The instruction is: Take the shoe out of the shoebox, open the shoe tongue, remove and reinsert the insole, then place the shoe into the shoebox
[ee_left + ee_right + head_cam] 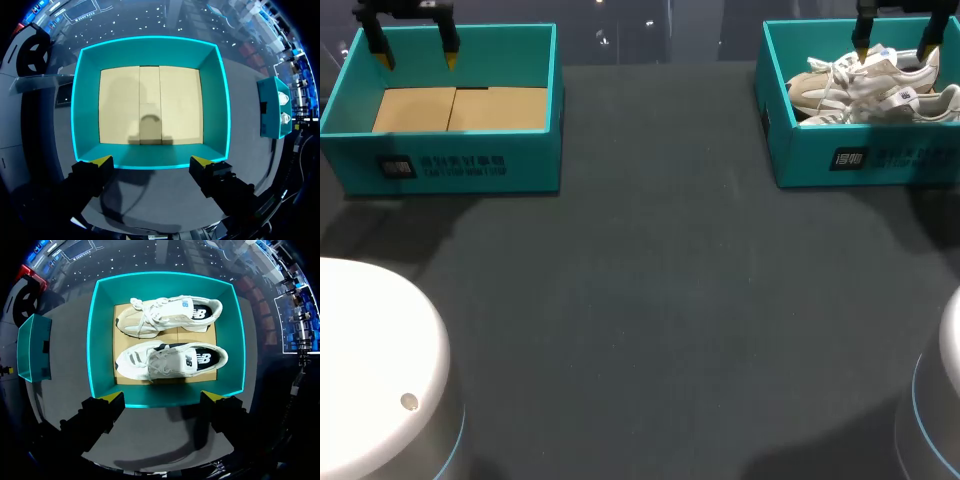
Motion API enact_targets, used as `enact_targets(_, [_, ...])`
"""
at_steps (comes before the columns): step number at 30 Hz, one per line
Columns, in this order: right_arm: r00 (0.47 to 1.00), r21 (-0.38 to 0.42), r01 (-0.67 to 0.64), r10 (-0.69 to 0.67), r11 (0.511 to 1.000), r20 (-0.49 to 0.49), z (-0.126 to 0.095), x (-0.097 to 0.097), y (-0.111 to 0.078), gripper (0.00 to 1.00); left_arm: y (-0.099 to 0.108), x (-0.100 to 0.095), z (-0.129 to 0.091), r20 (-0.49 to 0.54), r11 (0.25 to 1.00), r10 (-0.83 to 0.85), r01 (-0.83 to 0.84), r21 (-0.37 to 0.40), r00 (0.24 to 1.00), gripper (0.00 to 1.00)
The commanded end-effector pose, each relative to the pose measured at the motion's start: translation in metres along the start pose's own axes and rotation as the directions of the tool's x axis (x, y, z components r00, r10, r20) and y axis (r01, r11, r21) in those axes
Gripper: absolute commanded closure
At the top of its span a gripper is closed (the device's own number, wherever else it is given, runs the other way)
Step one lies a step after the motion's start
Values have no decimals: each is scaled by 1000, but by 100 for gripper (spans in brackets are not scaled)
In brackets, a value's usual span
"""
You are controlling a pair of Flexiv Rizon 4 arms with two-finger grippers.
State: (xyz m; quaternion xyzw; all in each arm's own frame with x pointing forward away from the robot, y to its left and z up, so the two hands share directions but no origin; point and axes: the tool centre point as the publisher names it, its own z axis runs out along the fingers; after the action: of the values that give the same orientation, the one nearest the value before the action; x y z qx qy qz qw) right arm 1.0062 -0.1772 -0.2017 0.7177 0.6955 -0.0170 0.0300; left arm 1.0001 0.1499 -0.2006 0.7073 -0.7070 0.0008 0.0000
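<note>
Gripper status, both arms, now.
Left gripper: open, holding nothing, above the empty shoebox.
Right gripper: open, holding nothing, above the shoe-filled shoebox.

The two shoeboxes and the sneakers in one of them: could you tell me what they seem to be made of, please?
The left shoebox and right shoebox: likely cardboard, with matt teal walls and bare brown floors. The sneakers: probably suede and textile uppers, matt cream and white, with woven laces; the exact fabric cannot be told.
</note>
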Motion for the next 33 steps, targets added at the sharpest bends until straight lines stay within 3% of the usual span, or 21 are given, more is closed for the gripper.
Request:
enact_targets(1, [1000,-8,-20,20,1000,-4,2,-27,0,0,0,0,0,1,1000,0,0,-1,1000,0])
enact_targets(11, [998,1,-56,56,998,14,23,-86,7,0,0,0,0,1,1000,0,0,-1,1000,0])
enact_targets(23, [998,2,-29,29,1000,49,55,-119,11,0,0,0,0,1,1000,0,0,-1,1000,0])
enact_targets(33, [998,9,-23,23,1000,55,88,-129,21,0,0,0,0,1,1000,0,0,-1,1000,0])
